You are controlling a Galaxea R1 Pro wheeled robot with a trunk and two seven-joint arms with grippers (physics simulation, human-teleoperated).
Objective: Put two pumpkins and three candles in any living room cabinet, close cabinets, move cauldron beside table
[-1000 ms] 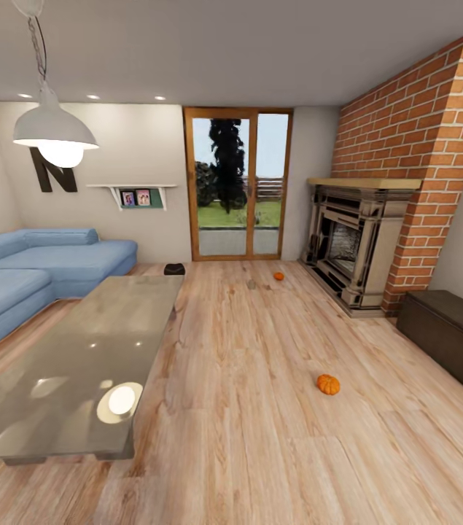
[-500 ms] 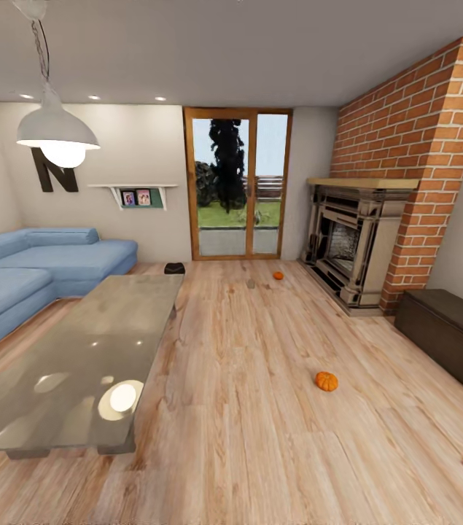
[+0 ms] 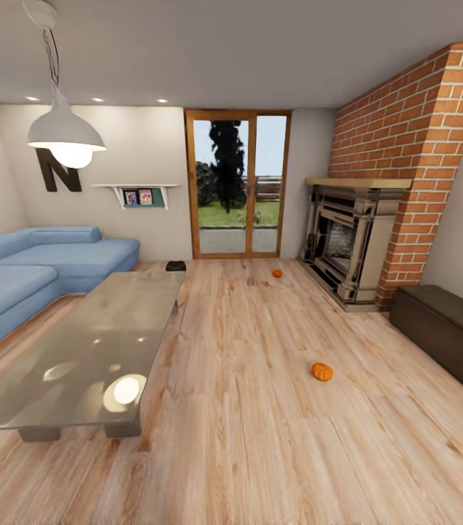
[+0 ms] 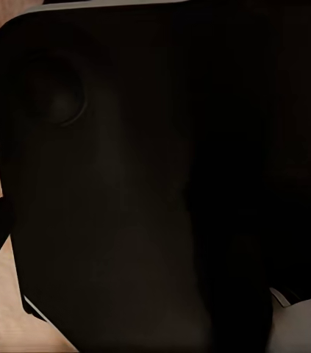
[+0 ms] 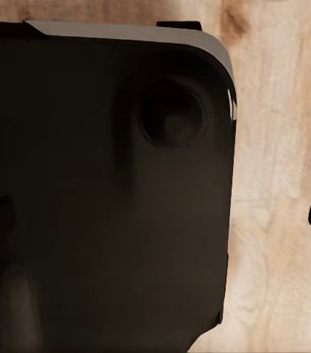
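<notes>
Neither tool's state can be told: each wrist view looks onto a dark, rounded body panel (image 4: 155, 176) with wood floor (image 5: 280, 184) at its edge, and no fingers are clear there.

In the head view the room lies ahead. One pumpkin (image 3: 322, 372) sits on the bare planks, well apart from the low table on the left and from the cabinet (image 3: 446, 332) along the right wall. The far pumpkin (image 3: 278, 273) lies near the glass door (image 3: 237, 184), with a small grey candle (image 3: 251, 281) just beside it. The cauldron (image 3: 176, 267) rests on the floor past the table's far end, near the sofa (image 3: 34, 273). A brick fireplace (image 3: 348, 240) stands between the door and the cabinet, whose fronts look shut. A pendant lamp (image 3: 66, 135) hangs over the table.
</notes>
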